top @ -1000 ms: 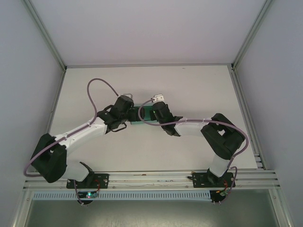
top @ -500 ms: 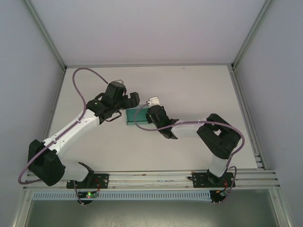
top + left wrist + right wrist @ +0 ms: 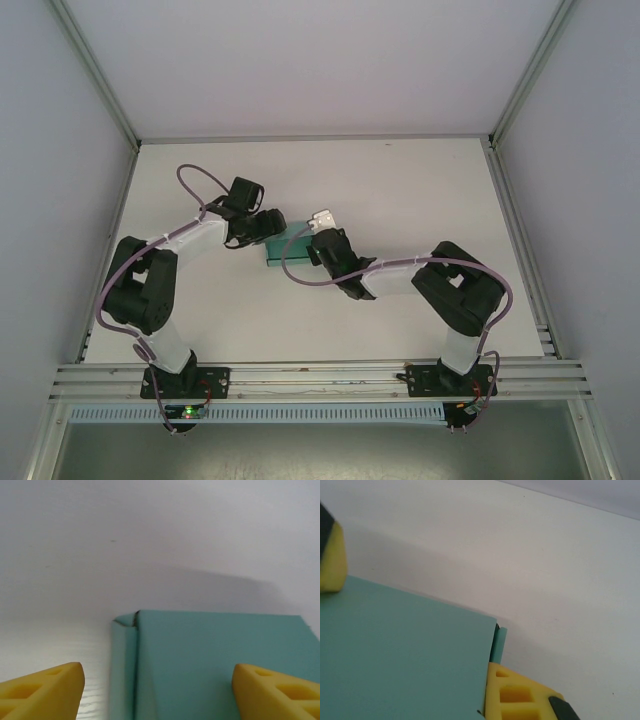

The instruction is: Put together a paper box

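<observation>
Released, my left jaws have returned to straddle the box at nine o'clock. My right jaws stay clenched on its three o'clock edge, steadying it.

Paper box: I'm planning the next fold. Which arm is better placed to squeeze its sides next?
Left: the left gripper, open, straddles the paper box; the right gripper is shut on its edge.

No legible text, labels or numbers; paper box faces unprinted
</observation>
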`<state>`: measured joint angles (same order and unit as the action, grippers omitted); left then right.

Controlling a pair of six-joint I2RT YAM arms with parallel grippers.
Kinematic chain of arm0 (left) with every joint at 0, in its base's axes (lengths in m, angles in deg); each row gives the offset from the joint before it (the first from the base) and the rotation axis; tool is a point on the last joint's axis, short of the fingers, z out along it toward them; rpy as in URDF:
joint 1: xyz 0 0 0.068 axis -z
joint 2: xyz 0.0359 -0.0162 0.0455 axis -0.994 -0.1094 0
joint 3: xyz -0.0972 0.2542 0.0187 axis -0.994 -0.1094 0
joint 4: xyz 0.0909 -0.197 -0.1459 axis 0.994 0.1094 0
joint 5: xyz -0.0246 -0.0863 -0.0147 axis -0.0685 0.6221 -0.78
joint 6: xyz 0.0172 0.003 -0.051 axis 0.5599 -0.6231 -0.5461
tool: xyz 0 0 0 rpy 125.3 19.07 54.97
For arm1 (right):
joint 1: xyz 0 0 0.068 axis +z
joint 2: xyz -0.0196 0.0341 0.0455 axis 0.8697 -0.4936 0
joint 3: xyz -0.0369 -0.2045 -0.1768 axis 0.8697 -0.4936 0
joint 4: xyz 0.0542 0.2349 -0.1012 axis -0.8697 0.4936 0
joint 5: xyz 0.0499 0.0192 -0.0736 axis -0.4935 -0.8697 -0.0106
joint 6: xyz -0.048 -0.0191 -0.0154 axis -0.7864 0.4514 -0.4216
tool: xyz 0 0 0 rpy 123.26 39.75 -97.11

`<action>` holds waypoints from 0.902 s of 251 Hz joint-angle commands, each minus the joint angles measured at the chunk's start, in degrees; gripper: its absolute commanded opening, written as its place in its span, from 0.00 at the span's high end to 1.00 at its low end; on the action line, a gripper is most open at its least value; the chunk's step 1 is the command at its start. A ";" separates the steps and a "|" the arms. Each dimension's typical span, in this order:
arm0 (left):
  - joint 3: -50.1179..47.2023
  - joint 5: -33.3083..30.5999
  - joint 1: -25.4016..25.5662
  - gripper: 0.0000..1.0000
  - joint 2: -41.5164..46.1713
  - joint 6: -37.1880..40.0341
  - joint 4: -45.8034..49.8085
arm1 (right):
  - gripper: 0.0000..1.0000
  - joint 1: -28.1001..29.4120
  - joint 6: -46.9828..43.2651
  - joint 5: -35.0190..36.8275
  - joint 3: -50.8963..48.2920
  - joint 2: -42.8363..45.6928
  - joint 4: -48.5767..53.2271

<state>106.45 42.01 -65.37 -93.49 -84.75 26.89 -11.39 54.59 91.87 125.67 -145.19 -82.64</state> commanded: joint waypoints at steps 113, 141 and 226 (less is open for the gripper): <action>-11.87 1.98 0.12 0.49 -1.04 -0.61 -6.78 | 0.57 1.50 -2.68 -9.99 -10.46 8.16 6.48; -12.97 0.53 0.16 0.50 -1.23 -0.25 -6.85 | 0.40 1.55 -3.28 -11.38 -13.53 12.44 6.12; -14.26 -0.79 0.08 0.51 -3.11 0.07 -7.42 | 0.03 0.07 0.93 -18.72 -22.12 32.35 11.73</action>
<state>95.88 45.44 -65.35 -92.11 -85.32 12.35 -10.69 51.86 76.83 106.04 -118.38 -72.30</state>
